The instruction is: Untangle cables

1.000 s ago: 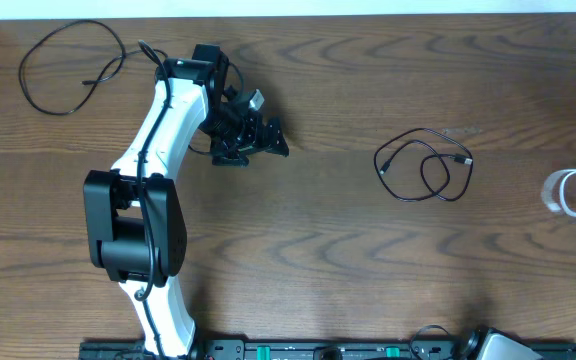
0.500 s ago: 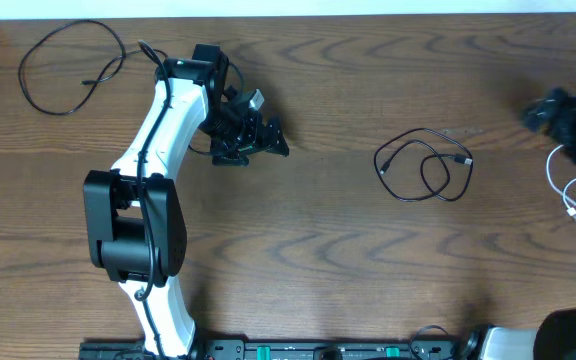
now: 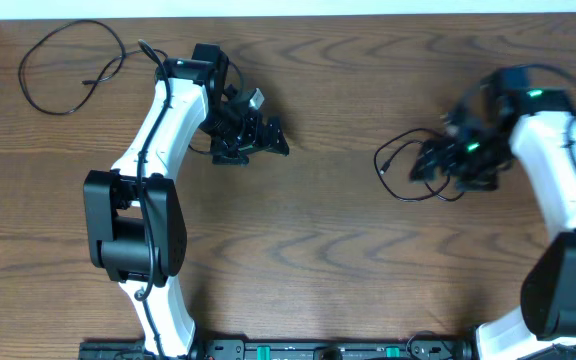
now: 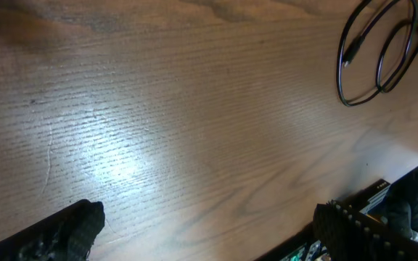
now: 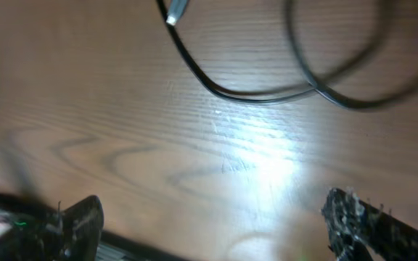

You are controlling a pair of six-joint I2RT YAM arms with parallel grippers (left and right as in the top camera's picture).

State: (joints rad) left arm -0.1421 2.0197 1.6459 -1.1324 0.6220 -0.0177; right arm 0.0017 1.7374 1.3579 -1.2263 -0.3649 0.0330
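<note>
**Both pincers spread over wood-grain top**

L gripper [image 3: 261, 140] is wide apart and holds nothing, over bare brown tabletop [image 3: 318, 250] left of centre. R gripper [image 3: 440, 160] is also spread, hovering over a thin black cable [image 5: 267, 98], a loose rounded loop w/ small plug, right of centre. A 2nd black cable [image 3: 68, 65] lies looped at the far-left corner.

Robotics lab, wood-grain table [image 3: 348, 250], mounted arms [image 3: 153, 140]

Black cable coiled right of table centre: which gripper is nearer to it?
Right. The right gripper hovers directly over the black cable; the left gripper sits well off to its left.
</note>
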